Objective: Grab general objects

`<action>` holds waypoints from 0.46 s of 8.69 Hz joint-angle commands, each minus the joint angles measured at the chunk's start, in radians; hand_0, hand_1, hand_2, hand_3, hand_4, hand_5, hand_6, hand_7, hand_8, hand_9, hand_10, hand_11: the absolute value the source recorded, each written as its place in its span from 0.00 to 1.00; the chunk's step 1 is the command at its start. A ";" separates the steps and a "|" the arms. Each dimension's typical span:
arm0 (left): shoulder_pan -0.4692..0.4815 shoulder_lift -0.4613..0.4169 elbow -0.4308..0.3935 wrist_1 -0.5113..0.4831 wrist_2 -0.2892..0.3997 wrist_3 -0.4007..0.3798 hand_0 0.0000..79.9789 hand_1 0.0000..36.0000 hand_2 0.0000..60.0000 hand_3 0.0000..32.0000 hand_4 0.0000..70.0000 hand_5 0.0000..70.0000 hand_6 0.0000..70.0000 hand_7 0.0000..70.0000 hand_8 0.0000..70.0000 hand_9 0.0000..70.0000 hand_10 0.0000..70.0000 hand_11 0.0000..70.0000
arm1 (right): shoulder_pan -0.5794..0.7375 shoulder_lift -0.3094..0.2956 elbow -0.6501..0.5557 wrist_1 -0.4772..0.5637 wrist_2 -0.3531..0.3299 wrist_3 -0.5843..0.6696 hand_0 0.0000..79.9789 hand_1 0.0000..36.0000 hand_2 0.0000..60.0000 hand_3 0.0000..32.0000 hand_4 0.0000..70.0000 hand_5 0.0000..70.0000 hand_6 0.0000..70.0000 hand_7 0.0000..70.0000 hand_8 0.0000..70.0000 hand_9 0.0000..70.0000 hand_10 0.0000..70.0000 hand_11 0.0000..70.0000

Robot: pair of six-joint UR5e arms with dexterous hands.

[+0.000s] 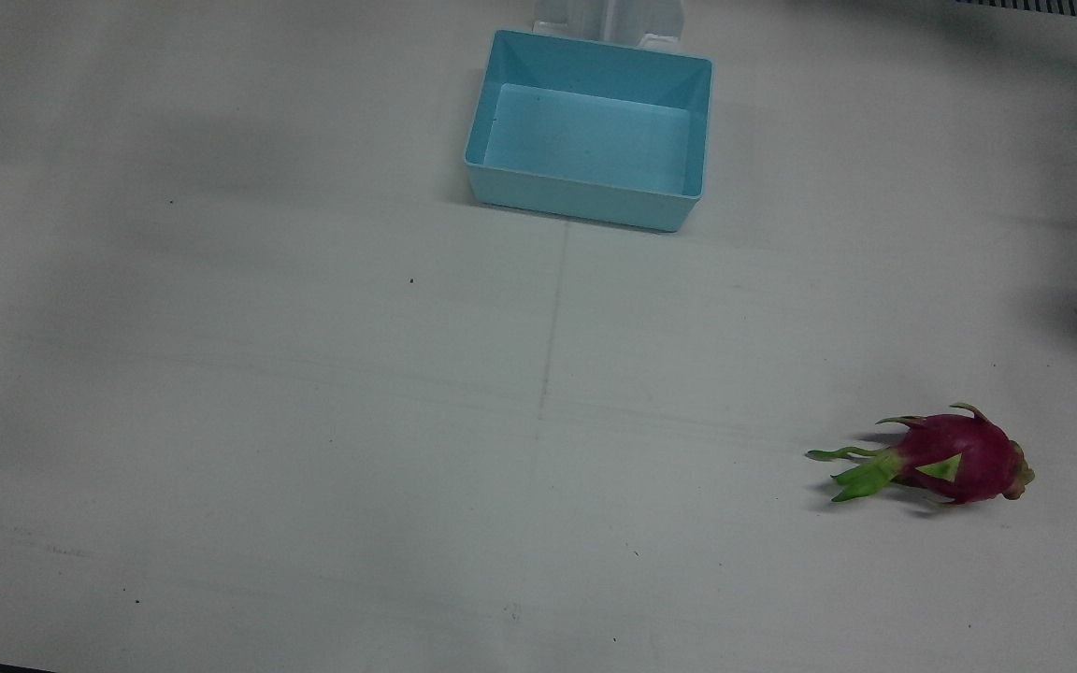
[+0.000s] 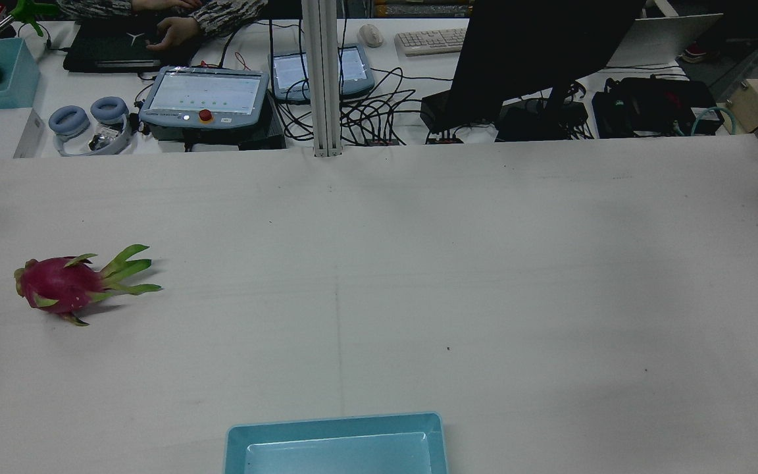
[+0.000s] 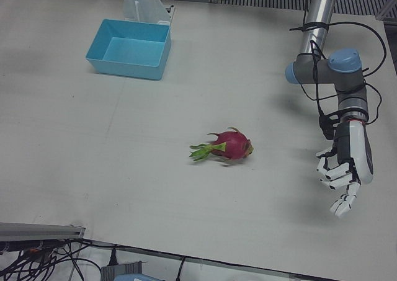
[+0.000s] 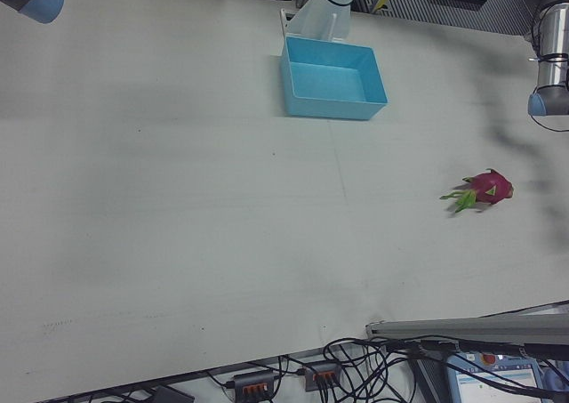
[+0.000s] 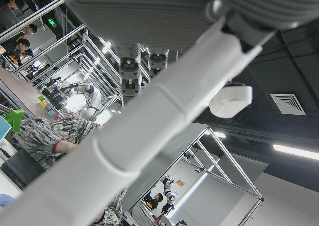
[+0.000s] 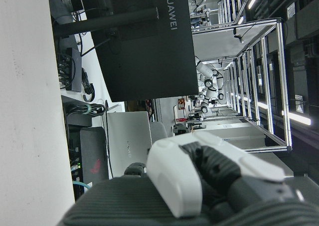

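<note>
**Dragon fruit lies alone, left hand empty**

Front view: the dragon fruit [image 1: 945, 460] lies on the white table [image 1: 314, 421], well apart from the blue bin [image 1: 589, 130].

Left-front view: the left hand [image 3: 345, 169] hangs beside the fruit, fingers apart, empty.

Right hand view: the right hand [image 6: 209, 181] shows only partly; it is empty, but I cannot tell whether it is open or closed.

Beyond my white worktop [image 2: 458, 276], at twelve o'clock, a cluttered desk [image 2: 379, 85] carries a dark monitor [image 2: 537, 52].
</note>
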 commanded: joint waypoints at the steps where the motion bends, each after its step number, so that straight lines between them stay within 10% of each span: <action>1: -0.003 0.009 -0.022 0.012 0.002 0.001 0.09 0.02 0.15 0.00 0.76 1.00 0.72 1.00 0.13 0.27 0.00 0.00 | 0.000 0.000 0.000 0.000 0.000 0.000 0.00 0.00 0.00 0.00 0.00 0.00 0.00 0.00 0.00 0.00 0.00 0.00; 2: 0.000 0.008 -0.025 0.025 0.005 0.001 0.19 0.00 0.00 0.00 0.79 1.00 0.70 1.00 0.13 0.26 0.00 0.00 | 0.000 -0.002 0.000 0.000 0.000 0.000 0.00 0.00 0.00 0.00 0.00 0.00 0.00 0.00 0.00 0.00 0.00 0.00; 3: 0.003 0.005 -0.024 0.032 0.009 0.003 0.03 0.03 0.39 0.00 0.77 1.00 0.61 1.00 0.11 0.24 0.00 0.00 | 0.000 0.000 0.000 0.000 0.000 0.000 0.00 0.00 0.00 0.00 0.00 0.00 0.00 0.00 0.00 0.00 0.00 0.00; 4: 0.005 0.003 -0.025 0.033 0.009 0.004 0.00 0.24 1.00 0.00 0.59 1.00 0.42 0.94 0.07 0.17 0.00 0.00 | 0.000 0.000 0.000 0.000 0.000 0.000 0.00 0.00 0.00 0.00 0.00 0.00 0.00 0.00 0.00 0.00 0.00 0.00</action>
